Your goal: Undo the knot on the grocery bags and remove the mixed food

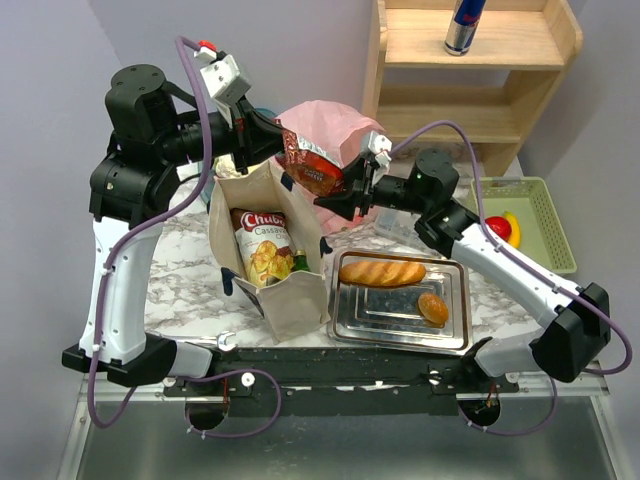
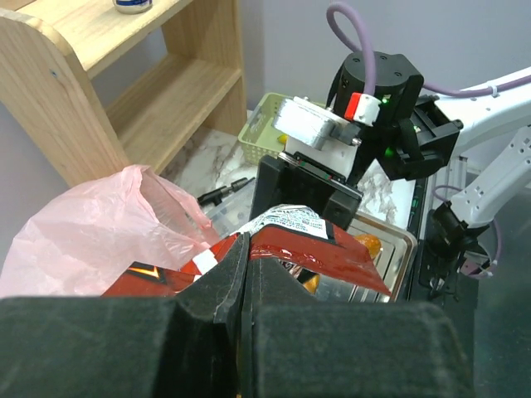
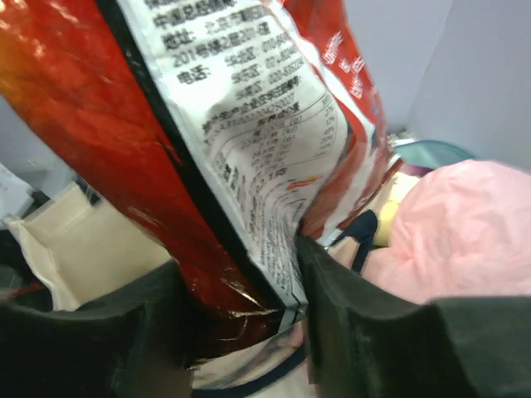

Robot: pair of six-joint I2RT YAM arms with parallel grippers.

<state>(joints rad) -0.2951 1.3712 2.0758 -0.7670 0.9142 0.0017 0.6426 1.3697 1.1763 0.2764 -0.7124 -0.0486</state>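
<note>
A red chip bag [image 1: 312, 167] hangs in the air between both grippers, above the beige canvas tote [image 1: 285, 300]. My left gripper [image 1: 284, 148] is shut on its upper edge; the left wrist view shows the jaws [image 2: 243, 242] pinched on the red foil [image 2: 332, 253]. My right gripper [image 1: 352, 187] is closing on the bag's lower end, both fingers around the creased foil [image 3: 232, 207] in the right wrist view. The pink plastic bag [image 1: 335, 125] stands behind, mouth loose; no knot shows. The tote holds a yellow chip bag [image 1: 260, 245] and a green bottle [image 1: 300, 262].
A metal tray [image 1: 400, 330] with a baguette [image 1: 383, 271] and a bun [image 1: 433, 308] lies right of the tote. A green basket [image 1: 540, 205] at far right holds a red apple [image 1: 497, 228] and a banana [image 1: 513, 228]. A wooden shelf [image 1: 480, 95] with a can [image 1: 463, 25] stands behind.
</note>
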